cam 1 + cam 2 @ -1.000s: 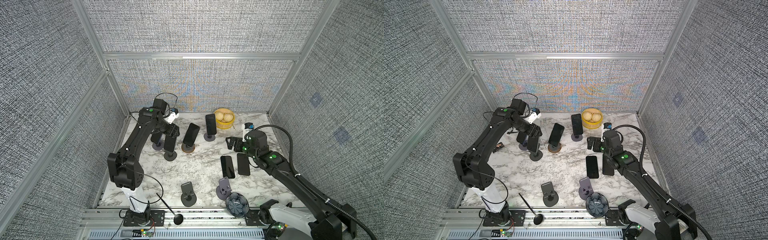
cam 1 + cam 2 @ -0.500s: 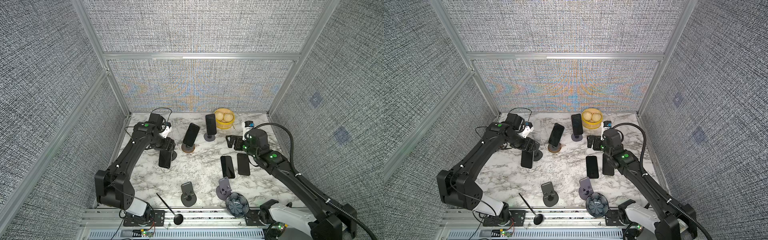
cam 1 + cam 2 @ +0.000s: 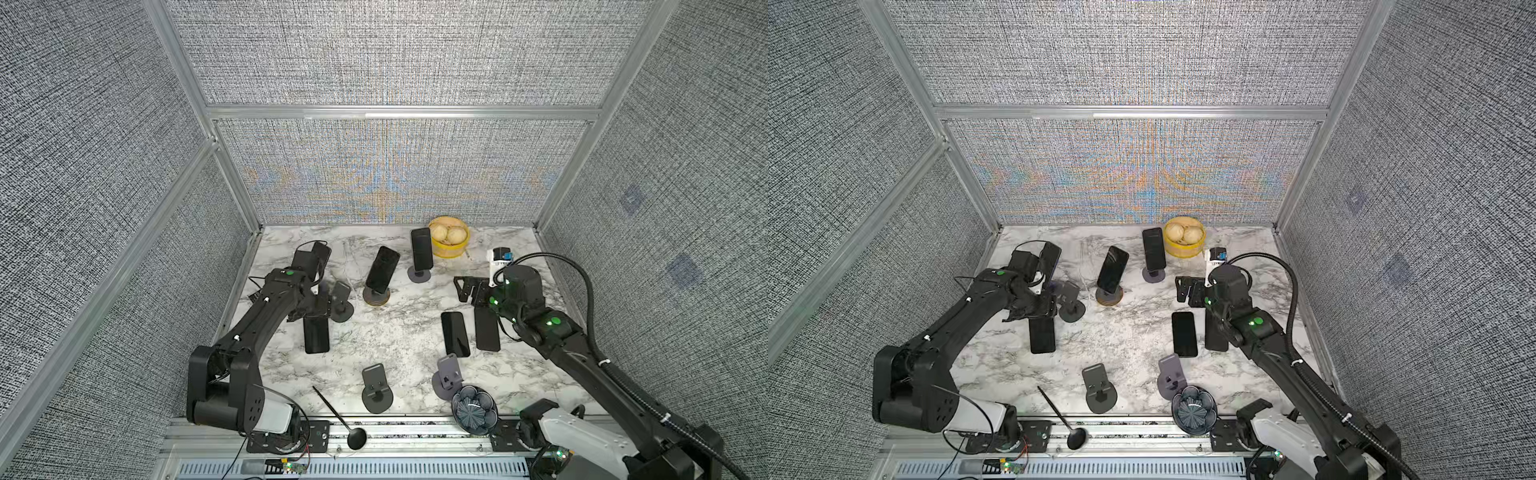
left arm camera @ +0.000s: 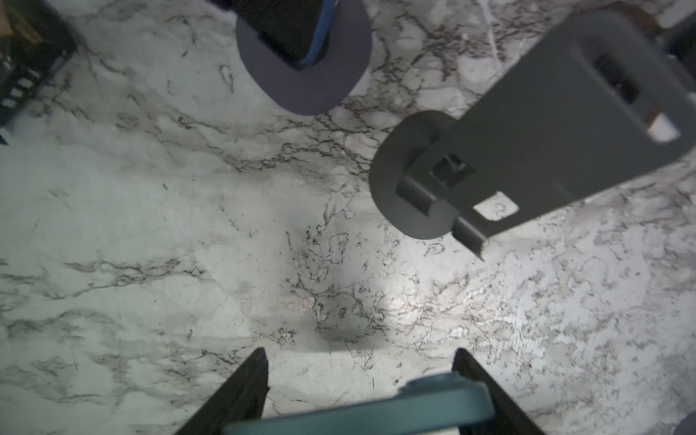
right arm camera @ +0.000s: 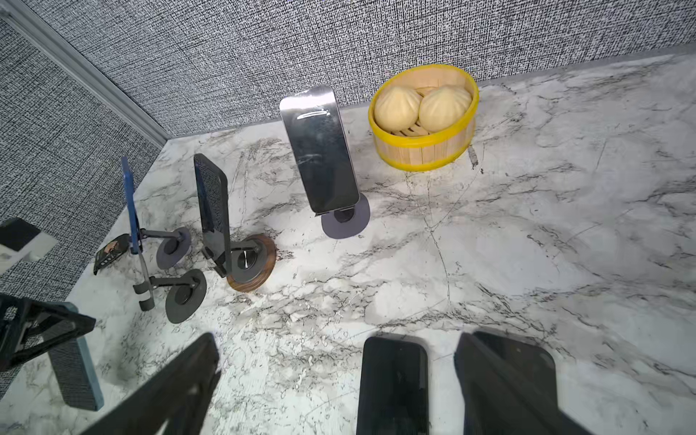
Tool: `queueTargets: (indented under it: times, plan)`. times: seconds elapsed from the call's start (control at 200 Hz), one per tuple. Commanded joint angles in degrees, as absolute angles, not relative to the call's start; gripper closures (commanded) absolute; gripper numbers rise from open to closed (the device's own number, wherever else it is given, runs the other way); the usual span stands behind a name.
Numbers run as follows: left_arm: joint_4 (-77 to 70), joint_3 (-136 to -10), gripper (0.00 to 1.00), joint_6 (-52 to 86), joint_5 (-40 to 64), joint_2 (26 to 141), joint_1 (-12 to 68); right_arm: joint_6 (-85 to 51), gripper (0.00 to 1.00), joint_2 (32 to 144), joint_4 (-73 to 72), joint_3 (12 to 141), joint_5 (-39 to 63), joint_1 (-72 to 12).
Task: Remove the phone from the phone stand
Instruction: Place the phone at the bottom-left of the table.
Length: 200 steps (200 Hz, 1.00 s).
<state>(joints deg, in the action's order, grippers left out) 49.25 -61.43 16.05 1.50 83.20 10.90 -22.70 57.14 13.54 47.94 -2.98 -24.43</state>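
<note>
Grey woven panels wall in a marble tabletop (image 3: 395,316) crowded with phones and stands. At its left side, the left gripper (image 4: 359,356) has its fingers clamped on one end of a teal-edged phone (image 3: 316,334). The phone is held clear of the phone stand (image 3: 341,301), just beside that stand's round base. Its lower end is close to the marble, but I cannot tell whether it touches.

Behind the arm, a blue-edged phone (image 5: 130,203) leans on another stand. Toward the middle are a phone on a wood-ringed base (image 3: 381,270) and a phone on a grey base (image 3: 421,248). Both are near a yellow steamer basket (image 3: 451,249) holding two buns.

The right gripper (image 5: 337,339) hovers with its fingers wide apart, holding nothing, above two dark phones (image 3: 455,334) lying flat side by side.

At the front edge sit two bare stands (image 3: 376,386), a dark flower-shaped bowl (image 3: 473,409) and a black ladle (image 3: 338,415), all well apart from the held phone.
</note>
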Motion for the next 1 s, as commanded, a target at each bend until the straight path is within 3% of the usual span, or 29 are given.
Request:
queueTargets:
  times: [0.0,0.565,0.996]
  plan:
    - [42.93,-58.94,0.46,22.12,1.99,83.31,9.2,-22.59,0.01,55.93,14.59,47.3,-3.25,-24.41]
    - [35.64,-49.23,0.5,30.94,0.88,84.43,8.13,-22.24,0.01,56.42,14.96,46.5,-1.63,-24.4]
    - [30.15,-43.33,0.5,35.67,5.79,86.35,8.22,-23.01,0.01,58.27,12.14,45.38,0.15,-24.42]
